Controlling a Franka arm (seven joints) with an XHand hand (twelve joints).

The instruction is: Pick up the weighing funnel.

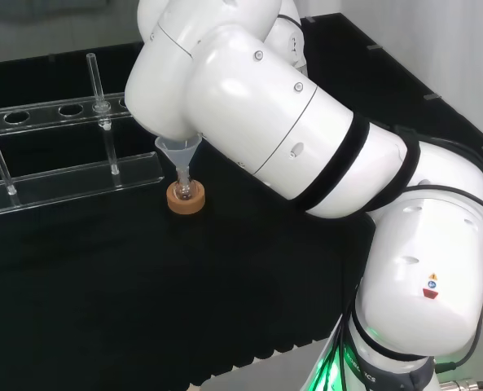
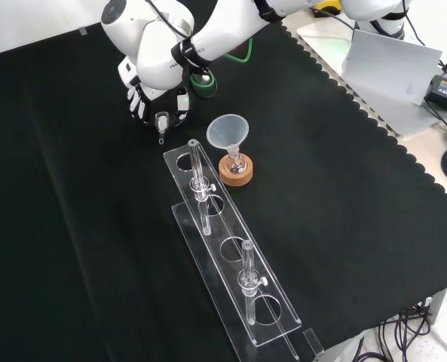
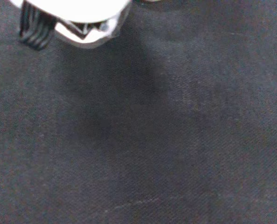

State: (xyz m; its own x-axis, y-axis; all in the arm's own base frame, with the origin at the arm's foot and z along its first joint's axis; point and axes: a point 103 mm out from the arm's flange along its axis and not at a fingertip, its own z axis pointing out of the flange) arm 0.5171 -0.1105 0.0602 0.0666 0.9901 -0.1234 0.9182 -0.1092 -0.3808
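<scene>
In the front view the hand [image 2: 157,99] hangs at the back of the cloth, fingers pointing down and curled round a small clear piece, the weighing funnel [image 2: 161,121]. Its short stem points down, and the piece looks to be just above the cloth. The big funnel [image 2: 228,132] stands mouth up in a small flask on a cork ring [image 2: 236,172], to the right of the hand. In the head view this funnel [image 1: 178,151] and cork ring [image 1: 186,199] peek out under the arm's white links. The wrist view has a blurred white part of the hand [image 3: 73,18] over bare black cloth.
A long clear rack [image 2: 227,249] with two upright glass tubes runs from just below the hand towards the front edge; in the head view the rack [image 1: 62,175] lies at the left. A grey box [image 2: 393,72] and cables sit off the cloth at the right.
</scene>
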